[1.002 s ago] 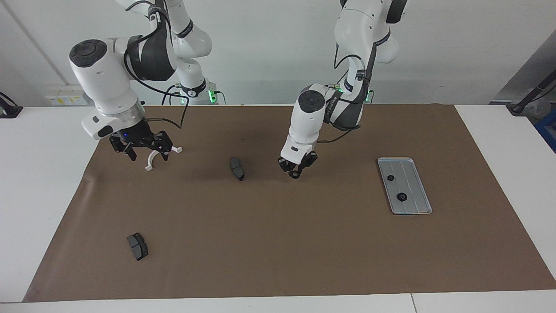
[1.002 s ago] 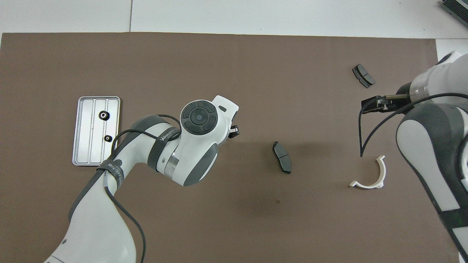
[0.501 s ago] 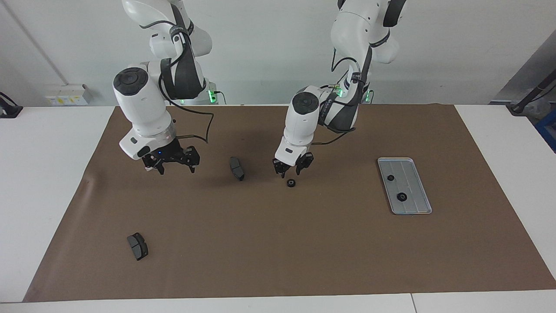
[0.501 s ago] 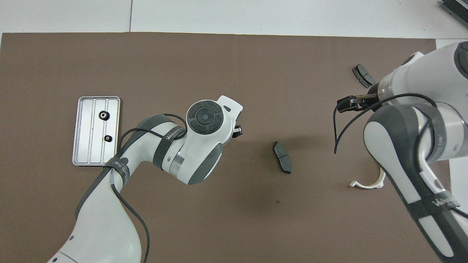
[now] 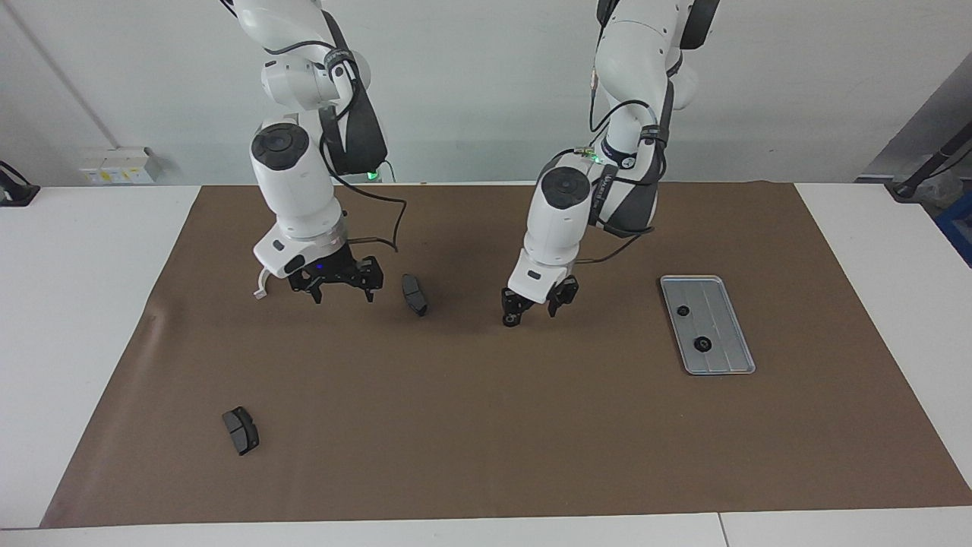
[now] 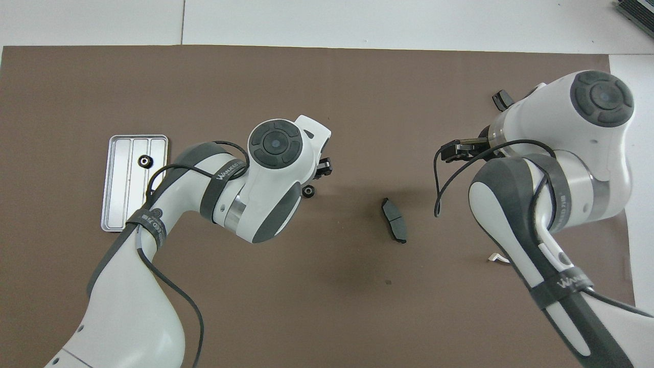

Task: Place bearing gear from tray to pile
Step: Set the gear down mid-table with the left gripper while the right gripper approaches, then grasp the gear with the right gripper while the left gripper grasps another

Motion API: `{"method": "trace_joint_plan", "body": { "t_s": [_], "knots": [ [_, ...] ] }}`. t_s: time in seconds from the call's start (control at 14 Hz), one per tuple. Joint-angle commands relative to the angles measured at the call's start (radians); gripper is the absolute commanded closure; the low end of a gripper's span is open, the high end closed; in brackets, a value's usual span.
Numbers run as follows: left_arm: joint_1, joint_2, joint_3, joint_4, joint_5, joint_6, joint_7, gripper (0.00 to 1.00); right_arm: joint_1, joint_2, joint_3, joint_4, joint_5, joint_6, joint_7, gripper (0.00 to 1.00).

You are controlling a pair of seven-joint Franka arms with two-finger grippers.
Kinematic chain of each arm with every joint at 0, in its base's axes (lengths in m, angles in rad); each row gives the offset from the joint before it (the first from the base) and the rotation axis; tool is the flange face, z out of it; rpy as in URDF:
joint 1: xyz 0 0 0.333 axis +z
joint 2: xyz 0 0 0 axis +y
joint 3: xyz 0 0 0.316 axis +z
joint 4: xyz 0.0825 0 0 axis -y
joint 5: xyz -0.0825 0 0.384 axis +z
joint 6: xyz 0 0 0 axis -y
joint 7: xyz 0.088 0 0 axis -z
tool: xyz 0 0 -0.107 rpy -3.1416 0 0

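Where the table lies closest to the robots, toward the right arm's end, a white bracket (image 5: 260, 287) rests on the brown mat (image 5: 486, 425), mostly hidden by the right arm. The right gripper (image 5: 343, 296) hangs high over the mat just beside the bracket, its fingers spread wide and holding nothing. Next to it, toward the middle of the table, lies a dark curved pad (image 5: 414, 294).

The left gripper (image 5: 531, 313) hangs low over the middle of the mat with its fingers apart and nothing between them. A small black gear (image 6: 308, 191) lies alone on the mat just below one fingertip. The facing view does not show whether that fingertip touches it, while the overhead view shows the gear clear of the gripper.

Toward the left arm's end sits the metal tray (image 5: 725, 334), well apart from that gear. It holds two more black gears, a smaller one (image 5: 683, 311) nearer the robots and a larger one (image 5: 703, 344) farther out.

Farthest out, toward the right arm's end, a second dark pad (image 5: 241, 430) lies alone on the mat.
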Motion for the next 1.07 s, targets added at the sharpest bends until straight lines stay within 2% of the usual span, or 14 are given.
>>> {"method": "trace_joint_plan", "body": {
  "t_s": [0.0,0.29,0.57,0.64,0.86,1.0],
  "knots": [
    [0.111,0.005,-0.012,0.029,0.001,-0.061,0.144,0.26,0.078,0.020,-0.001,-0.024,0.016,0.075,0.069,0.00],
    [0.269,-0.004,-0.009,0.017,0.000,-0.083,0.433,0.26,0.173,0.061,-0.001,-0.021,0.016,0.166,0.128,0.00],
    [0.394,-0.012,-0.006,-0.007,0.000,-0.087,0.638,0.26,0.280,0.132,-0.001,-0.010,0.014,0.278,0.228,0.00],
    [0.410,-0.013,-0.005,-0.015,0.000,-0.083,0.669,0.26,0.296,0.150,-0.001,0.003,0.014,0.281,0.238,0.00],
    [0.435,-0.030,-0.005,-0.076,0.000,-0.022,0.684,0.27,0.372,0.291,-0.002,0.147,-0.013,0.284,0.353,0.00],
    [0.447,-0.047,-0.002,-0.148,0.000,0.064,0.677,0.27,0.385,0.313,-0.001,0.146,-0.047,0.318,0.355,0.00]
  ]
}}
